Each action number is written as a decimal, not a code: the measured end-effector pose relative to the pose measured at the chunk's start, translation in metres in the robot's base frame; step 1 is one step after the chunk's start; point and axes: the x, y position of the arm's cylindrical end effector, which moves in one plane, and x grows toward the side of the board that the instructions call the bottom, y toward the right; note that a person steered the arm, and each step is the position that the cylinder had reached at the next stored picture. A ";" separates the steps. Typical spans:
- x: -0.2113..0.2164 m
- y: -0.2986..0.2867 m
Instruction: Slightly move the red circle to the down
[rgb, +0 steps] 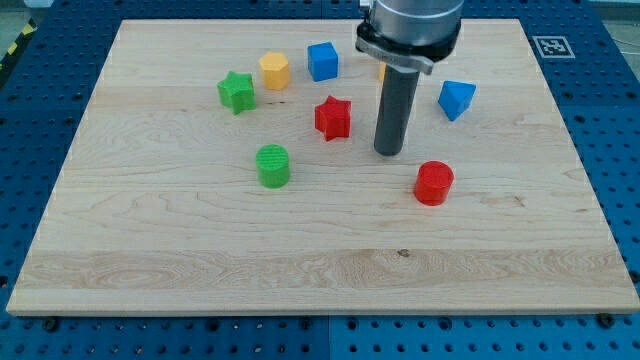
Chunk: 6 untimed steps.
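The red circle (434, 183) is a short red cylinder on the wooden board (200, 250), right of the middle. My tip (389, 152) stands on the board up and to the left of it, a small gap away, not touching. The red star (333, 117) lies just left of the rod.
A green cylinder (272, 165) sits left of centre. A green star (236, 92), a yellow hexagon (275, 70) and a blue cube (322, 61) lie toward the view's top. A blue block (456, 98) lies right of the rod. A yellow block is mostly hidden behind the rod.
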 end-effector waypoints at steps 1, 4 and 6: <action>0.001 0.020; 0.033 0.041; 0.059 0.005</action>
